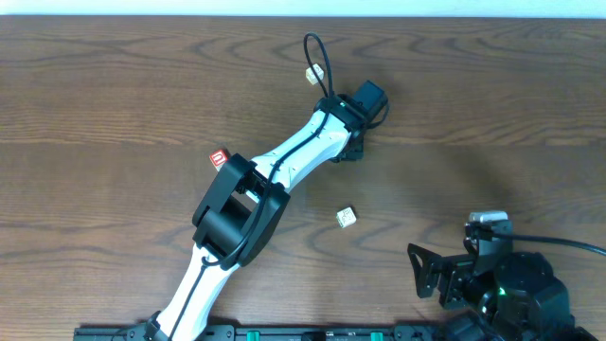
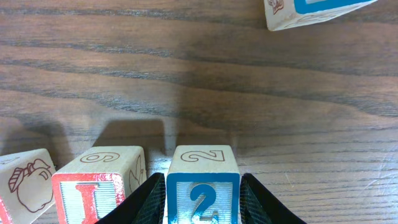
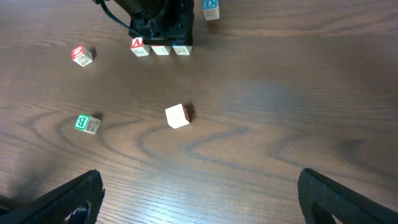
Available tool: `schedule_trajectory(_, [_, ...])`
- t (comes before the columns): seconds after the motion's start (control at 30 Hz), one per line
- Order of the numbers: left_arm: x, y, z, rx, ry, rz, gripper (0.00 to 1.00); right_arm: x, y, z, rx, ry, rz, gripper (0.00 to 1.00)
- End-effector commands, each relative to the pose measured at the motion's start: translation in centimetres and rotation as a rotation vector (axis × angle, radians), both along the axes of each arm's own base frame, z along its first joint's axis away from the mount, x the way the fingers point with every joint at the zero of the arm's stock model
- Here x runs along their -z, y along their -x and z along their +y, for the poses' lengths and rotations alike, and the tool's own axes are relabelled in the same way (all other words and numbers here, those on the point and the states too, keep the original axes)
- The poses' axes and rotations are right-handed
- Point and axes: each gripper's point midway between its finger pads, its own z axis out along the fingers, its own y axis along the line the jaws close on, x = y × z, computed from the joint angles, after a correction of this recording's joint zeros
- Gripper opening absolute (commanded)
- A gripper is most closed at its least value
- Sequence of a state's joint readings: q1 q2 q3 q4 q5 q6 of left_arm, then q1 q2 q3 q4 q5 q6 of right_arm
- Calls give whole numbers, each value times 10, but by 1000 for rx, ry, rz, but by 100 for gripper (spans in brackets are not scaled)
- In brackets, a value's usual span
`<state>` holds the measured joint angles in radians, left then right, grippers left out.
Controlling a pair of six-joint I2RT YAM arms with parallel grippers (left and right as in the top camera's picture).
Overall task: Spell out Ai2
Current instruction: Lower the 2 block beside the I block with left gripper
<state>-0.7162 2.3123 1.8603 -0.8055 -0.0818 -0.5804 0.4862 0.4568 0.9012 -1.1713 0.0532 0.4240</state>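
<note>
left pincer (image 2: 202,182) letting go of the 2 block (image 2: 203,160). Both black fingers (image 2: 147,200) look flush against its side faces, and the block sits flat on the table (image 2: 249,81), digit facing the wrist camera. It is being let go because this is the last character of the word. The I block (image 2: 99,186) stands just outside one finger, close beside the 2 with a thin gap, and the A block (image 3: 137,46) is one further out on that same side, so the row reads A, I, 2 (the I is a capital, no lowercase seen). Judging from the line-up, the placing looks about done; what's left is to finish letting go without nudging the neighbour, since that finger sits tight against the I. A blue block (image 2: 317,9) lies ahead of the pincer, well apart, unused. right pincer (image 3: 199,180) released, fingers spread wide, parked well away from the row, with a plain block (image 3: 177,116) and a green B block (image 3: 87,123) out in front of it, neither one needed.
</note>
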Motion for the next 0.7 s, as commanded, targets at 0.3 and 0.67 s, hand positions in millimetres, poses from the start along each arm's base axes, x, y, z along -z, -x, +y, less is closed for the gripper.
schedule_trajectory(0.3, [-7,-29,0,32,-36,-125,44,2,0,-2,1,17,0,99])
schedule_trajectory(0.67, [-16,-49,-5,87,-24,-203,45,2,0,-2,1,17,0,99])
